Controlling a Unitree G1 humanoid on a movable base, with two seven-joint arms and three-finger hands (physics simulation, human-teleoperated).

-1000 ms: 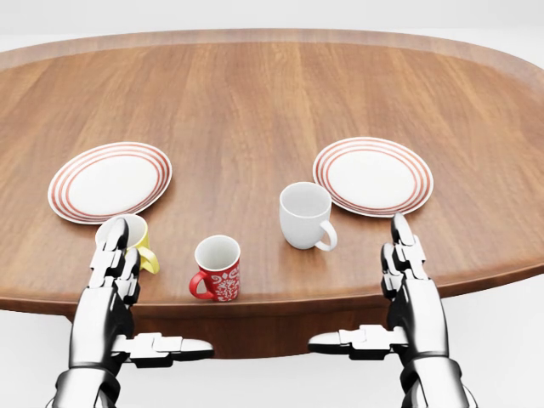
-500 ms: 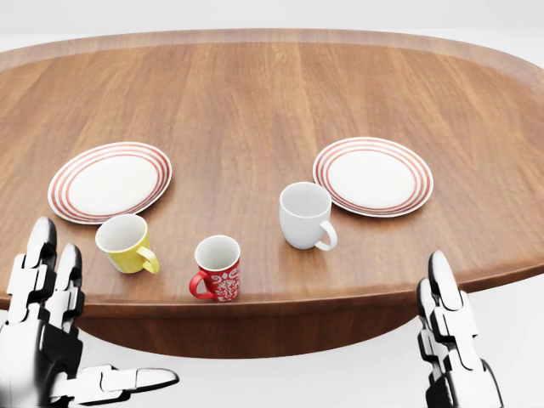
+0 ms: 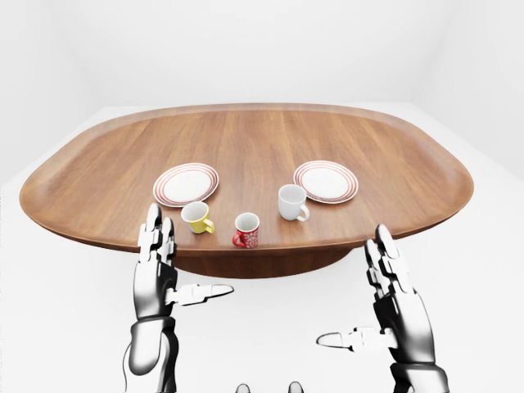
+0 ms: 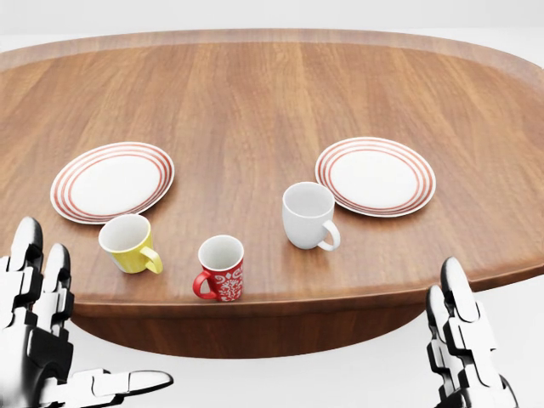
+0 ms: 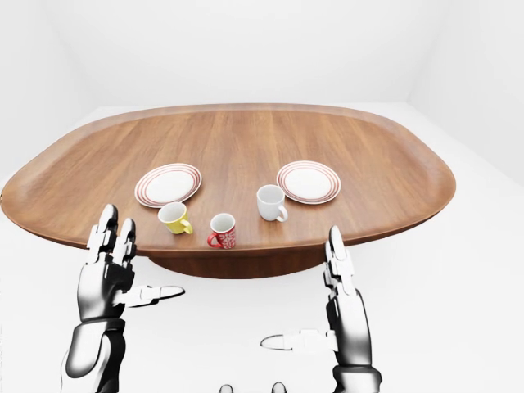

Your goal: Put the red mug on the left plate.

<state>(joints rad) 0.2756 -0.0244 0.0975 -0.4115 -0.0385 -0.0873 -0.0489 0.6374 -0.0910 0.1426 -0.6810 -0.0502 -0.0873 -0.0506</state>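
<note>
Your wooden table (image 3: 246, 139) fills the head view, and only the two eye views show its whole oval outline against the white room. Both your hands hang below its near edge, off the wood. Your left hand (image 3: 157, 274) has its fingers (image 3: 154, 233) straight up and its thumb splayed toward the right, wide open and holding nothing. Your right hand (image 5: 340, 307) is the same, fingers up, thumb out to the left, empty. The head view crops both hands at its bottom corners; the eye views show them whole, down to the wrists.

Above your left fingertips in the head view lies the left plate (image 4: 112, 182), red-ringed and bare. The right plate (image 4: 375, 177) sits well above your right fingertips. The white mug (image 4: 308, 215) stands just beside that plate, toward your left hand. The yellow mug (image 4: 127, 243) stands just below the left plate. The red mug (image 4: 222, 269) stands upright near the table's edge, between your two hands, nearer the left, apart from the yellow mug.
</note>
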